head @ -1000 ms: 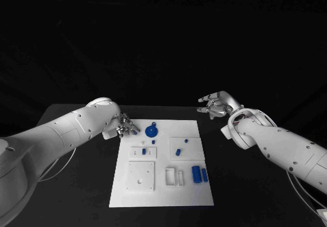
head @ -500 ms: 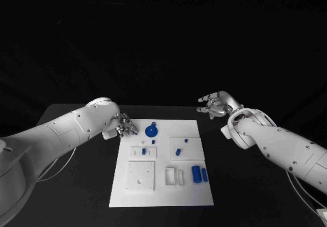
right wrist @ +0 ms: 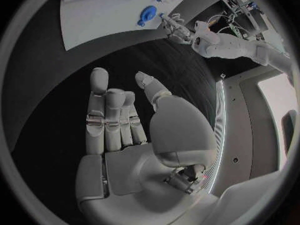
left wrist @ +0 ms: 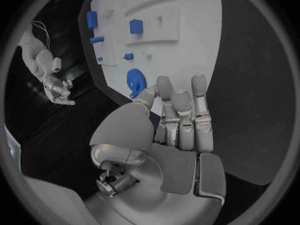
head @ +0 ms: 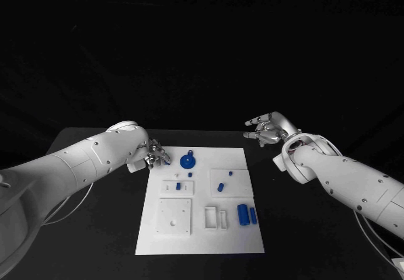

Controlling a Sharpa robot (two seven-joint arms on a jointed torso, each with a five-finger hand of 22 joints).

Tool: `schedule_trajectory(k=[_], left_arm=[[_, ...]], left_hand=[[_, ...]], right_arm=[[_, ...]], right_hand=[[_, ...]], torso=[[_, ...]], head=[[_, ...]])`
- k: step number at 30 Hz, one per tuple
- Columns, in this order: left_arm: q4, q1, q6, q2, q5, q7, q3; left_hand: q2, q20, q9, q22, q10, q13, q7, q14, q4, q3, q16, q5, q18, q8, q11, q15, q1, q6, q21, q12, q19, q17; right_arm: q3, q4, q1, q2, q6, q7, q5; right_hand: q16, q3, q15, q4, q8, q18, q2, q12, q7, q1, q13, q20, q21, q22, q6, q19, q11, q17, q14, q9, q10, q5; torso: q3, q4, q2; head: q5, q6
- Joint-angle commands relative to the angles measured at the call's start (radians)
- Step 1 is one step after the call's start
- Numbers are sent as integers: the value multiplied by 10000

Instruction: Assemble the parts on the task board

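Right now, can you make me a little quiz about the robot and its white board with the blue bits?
1. True or false: the left robot hand is holding a blue part.
2. Which blue part lies nearest the left robot hand?
A. the round blue gear
B. the two blue cylinders
C. a blue ball
3. Fill in: the right robot hand hovers over the black ____, off the task board.

Key: 1 true; 2 A; 3 table.
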Motion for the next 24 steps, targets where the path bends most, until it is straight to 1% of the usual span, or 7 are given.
schedule_trajectory(k=[1,6,10,15,18,19,24], left_arm=[[230,12,-475,-77,80,-110,11],[891,101,-648,-381,226,-438,19],[1785,230,-824,-826,308,-730,18],[2757,310,-1078,-1321,338,-979,3],[3136,323,-1226,-1514,345,-1062,-25],[3351,327,-1317,-1628,348,-1097,-65],[4183,331,-1636,-2086,353,-1208,-266]], left_hand=[[-18,-40,2860,195,113,-30,-120,79,-599,671,61,209,-83,778,-10,-15,-199,200,99,-20,-14,40],[-94,-32,2969,197,268,-30,-165,187,-776,823,91,705,-36,731,-36,-22,-413,396,202,-68,21,102],[-132,-15,3126,205,472,6,-219,321,-994,937,134,1193,18,740,-76,-33,-668,587,332,-89,62,205],[-109,59,3475,196,733,-10,-281,515,-1189,1053,71,1402,133,712,-93,-37,-985,754,484,-235,108,402],[-115,93,3610,191,786,12,-287,575,-1282,1060,21,1462,184,625,-83,-36,-1069,861,531,-239,104,542],[-76,126,3782,181,791,31,-294,642,-1386,1052,-53,1490,226,462,-87,-25,-1145,946,582,-224,93,717],[-92,196,3809,184,826,-6,-343,811,-1462,1030,28,1651,313,363,-136,-39,-1239,1150,637,-68,138,1171]], right_arm=[[6,-1,1,6,83,18,-20],[6,-38,1,8,110,15,-20],[5,-109,1,25,149,12,-20],[4,-203,1,41,192,7,-20],[4,-248,0,58,208,9,-20],[4,-272,0,69,220,11,-20],[3,-360,-1,111,273,18,-25]], right_hand=[[-60,71,-13,2,41,127,-50,-45,-13,1,-8,-3,35,-13,-73,331,-32,-9,32,-1,-22,-56],[-56,65,-11,-1,39,126,-55,-40,-13,3,-4,-2,40,-13,-74,327,-32,-3,29,-1,-28,-59],[-56,65,-11,-1,39,126,-55,-40,-13,3,-4,-2,40,-13,-74,327,-32,-3,29,-1,-28,-59],[-56,65,-11,-1,39,126,-55,-40,-13,3,-4,-2,40,-13,-74,327,-32,-3,29,-1,-28,-59],[-56,65,-11,-1,39,126,-55,-40,-13,3,-4,-2,40,-13,-74,327,-32,-3,29,-1,-28,-59],[-56,65,-11,-1,39,126,-55,-40,-13,3,-4,-2,40,-13,-74,327,-32,-3,29,-1,-28,-59],[-67,67,-9,-7,41,125,-41,-36,-11,1,3,0,33,-13,-77,318,-28,-9,15,-1,-36,-44]], torso=[[-2,16,-6],[11,40,-51],[22,72,-124],[31,156,-228],[23,172,-256],[23,182,-270],[20,203,-331]], head=[[30,6],[89,-22],[104,-70],[100,-132],[98,-165],[103,-164],[111,-202]])
